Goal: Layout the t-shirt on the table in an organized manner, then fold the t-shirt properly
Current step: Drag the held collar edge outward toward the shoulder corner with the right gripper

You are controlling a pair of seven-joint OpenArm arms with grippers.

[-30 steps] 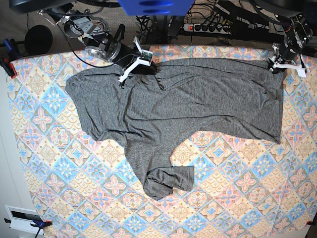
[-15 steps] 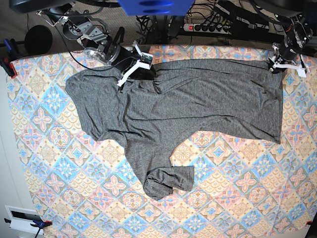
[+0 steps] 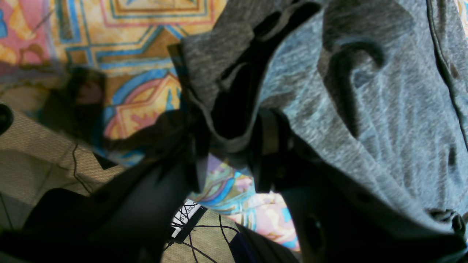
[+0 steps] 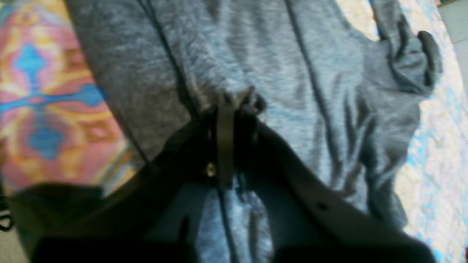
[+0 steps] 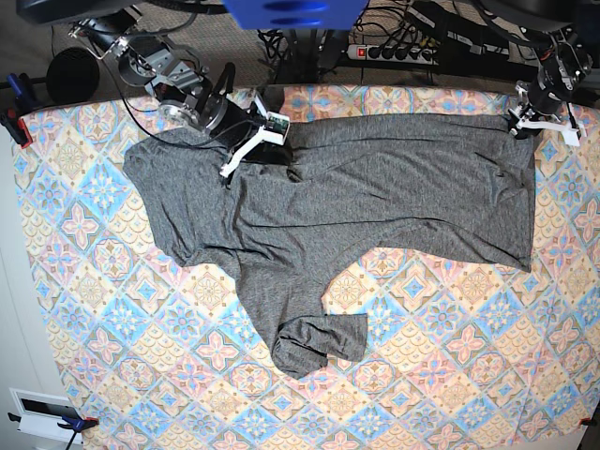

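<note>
The dark grey t-shirt [image 5: 356, 197] lies spread across the tiled table [image 5: 450, 356], body running left to right, one sleeve hanging toward the front with its cuff doubled over [image 5: 319, 342]. My right gripper [image 5: 236, 157] sits on the shirt's far edge left of centre. In the right wrist view it [image 4: 228, 109] is shut, pinching a small bunch of t-shirt [image 4: 292, 73] fabric. My left gripper [image 5: 523, 124] is at the far right corner. In the left wrist view it [image 3: 230, 146] is part open, with a folded hem of the t-shirt [image 3: 384, 109] between its fingers, above the table [image 3: 139, 54].
A power strip [image 5: 394, 52] and cables lie behind the table's far edge. Clamps [image 5: 14, 117] hold the cloth at the left edge. A white box [image 5: 42, 412] stands off the front left corner. A blue part [image 5: 291, 11] hangs at top centre.
My right gripper has shifted a little toward the front and left along the shirt's far edge, and the cloth there has puckered. The left arm has not moved.
</note>
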